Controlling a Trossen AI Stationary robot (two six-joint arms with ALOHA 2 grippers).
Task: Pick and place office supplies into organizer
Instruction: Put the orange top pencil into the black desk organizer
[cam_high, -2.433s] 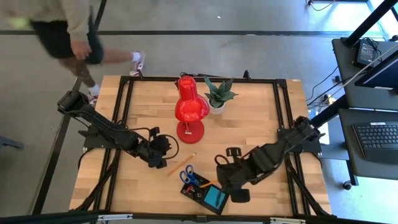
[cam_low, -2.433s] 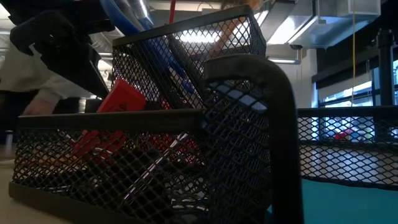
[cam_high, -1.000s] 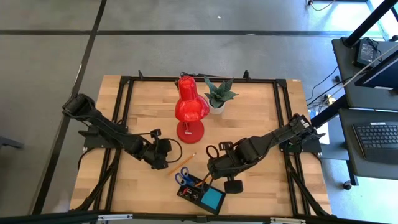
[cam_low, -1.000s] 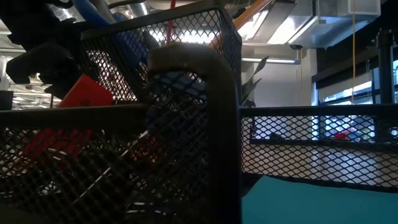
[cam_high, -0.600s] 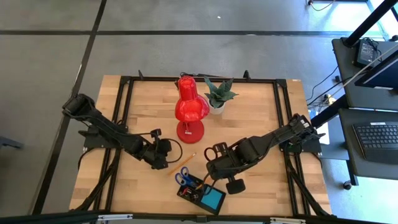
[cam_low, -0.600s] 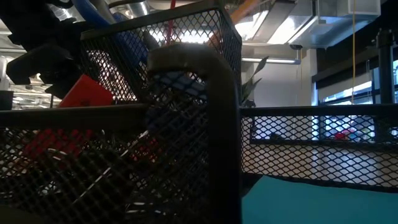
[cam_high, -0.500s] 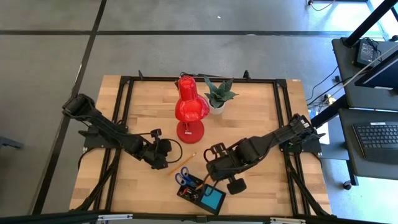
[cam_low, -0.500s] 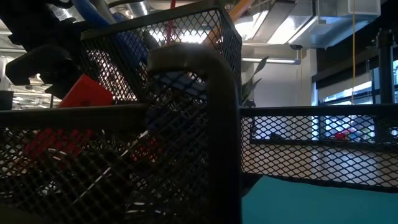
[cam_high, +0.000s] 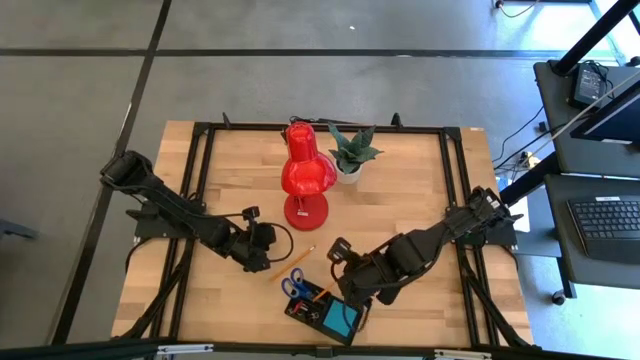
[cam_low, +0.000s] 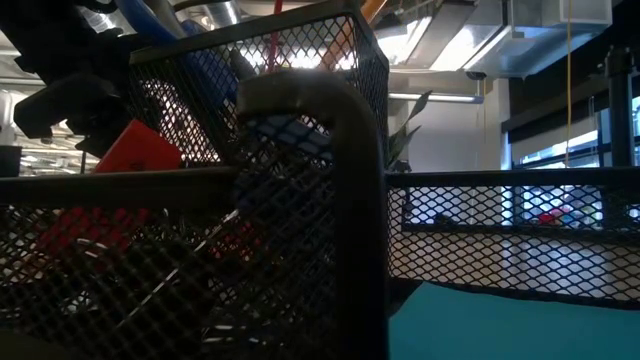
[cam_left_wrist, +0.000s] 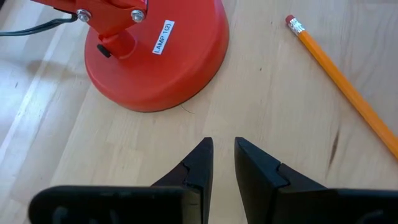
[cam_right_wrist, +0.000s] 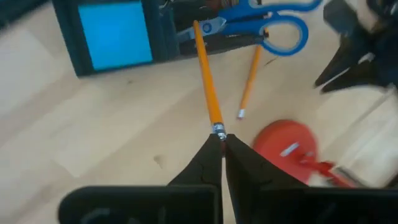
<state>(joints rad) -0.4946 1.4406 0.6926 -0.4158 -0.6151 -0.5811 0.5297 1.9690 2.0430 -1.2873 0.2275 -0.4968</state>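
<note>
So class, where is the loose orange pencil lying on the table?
High view: the loose pencil lies on the table's near half, between the red lamp's base and the scissors, beside the left claw.

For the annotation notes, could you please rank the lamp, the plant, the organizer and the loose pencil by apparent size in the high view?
1. lamp
2. organizer, only partly visible under the right arm
3. plant, close to the organizer, so unsure
4. loose pencil

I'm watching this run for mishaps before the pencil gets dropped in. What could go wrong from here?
1. The right gripper pinches the orange pencil only at its eraser end, so the long free shaft could swing or slip as it nears the organizer.
2. The blue-handled scissors lie right by the pencil's tip; it may snag on them.
3. A second pencil lies loose near the left gripper and red lamp base and could roll if nudged.
</note>
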